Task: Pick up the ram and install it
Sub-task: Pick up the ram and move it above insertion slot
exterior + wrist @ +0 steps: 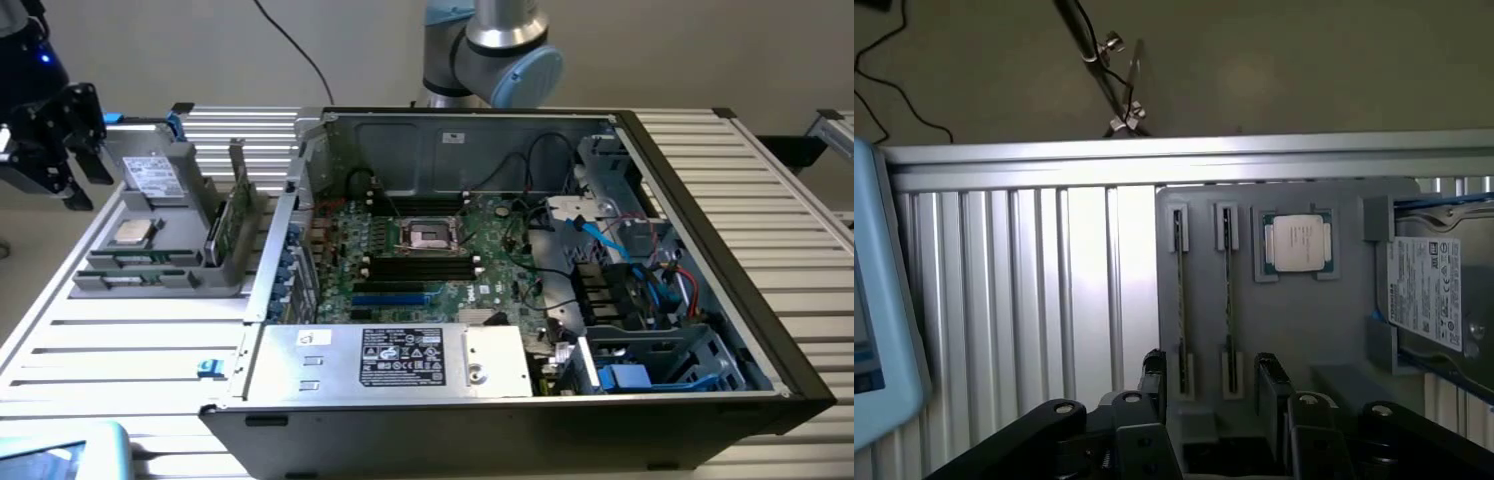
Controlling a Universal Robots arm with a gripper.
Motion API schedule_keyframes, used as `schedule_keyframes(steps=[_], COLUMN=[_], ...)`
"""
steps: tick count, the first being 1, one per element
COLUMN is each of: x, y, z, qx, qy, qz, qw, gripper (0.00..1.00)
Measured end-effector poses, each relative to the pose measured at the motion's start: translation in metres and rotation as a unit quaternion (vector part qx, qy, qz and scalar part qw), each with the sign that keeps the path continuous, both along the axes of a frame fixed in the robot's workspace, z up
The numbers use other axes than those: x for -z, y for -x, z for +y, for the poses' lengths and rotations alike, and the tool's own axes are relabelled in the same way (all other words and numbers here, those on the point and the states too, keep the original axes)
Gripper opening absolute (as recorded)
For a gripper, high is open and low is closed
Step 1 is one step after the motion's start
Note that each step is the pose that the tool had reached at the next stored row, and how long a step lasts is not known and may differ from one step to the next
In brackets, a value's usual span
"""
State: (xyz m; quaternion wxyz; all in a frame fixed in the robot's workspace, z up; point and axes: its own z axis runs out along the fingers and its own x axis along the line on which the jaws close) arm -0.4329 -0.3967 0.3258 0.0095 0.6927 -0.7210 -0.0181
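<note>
Two green ram sticks stand on edge in the slots of a grey holder (1334, 330); seen from above they are thin lines, one ram stick (1226, 285) and a second (1179, 285) beside it. In the exterior view a larger green card rises upright at the holder's side facing the case. My gripper (1212, 388) is open, hanging above the holder's edge, with one finger (1153, 375) on either side of the sticks' ends and nothing held. In the exterior view the gripper (56, 140) hangs at the far left, above and beyond the holder (160, 272).
The holder also carries a CPU (1297, 243) and a silver hard drive (1426, 290). The open computer case (694, 200) fills the exterior view's right, with black slots (420, 265) and blue slots (394, 296) on its motherboard. A light blue object (874, 300) lies on the slatted table.
</note>
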Motion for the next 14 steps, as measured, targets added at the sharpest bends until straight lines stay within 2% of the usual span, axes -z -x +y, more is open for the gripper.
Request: schedule_keyframes(steps=[4,12,14], x=[0.0073,0.022,0.0255], y=[-0.003,-0.009,-0.012], z=[-0.0019,-0.0111,-0.0121], qx=[0.0,0.0,0.0], qy=[0.0,0.0,0.0], qz=[0.0,0.0,0.0001], qw=[1.0,1.0,1.0], gripper=[0.49,0.49,0.49])
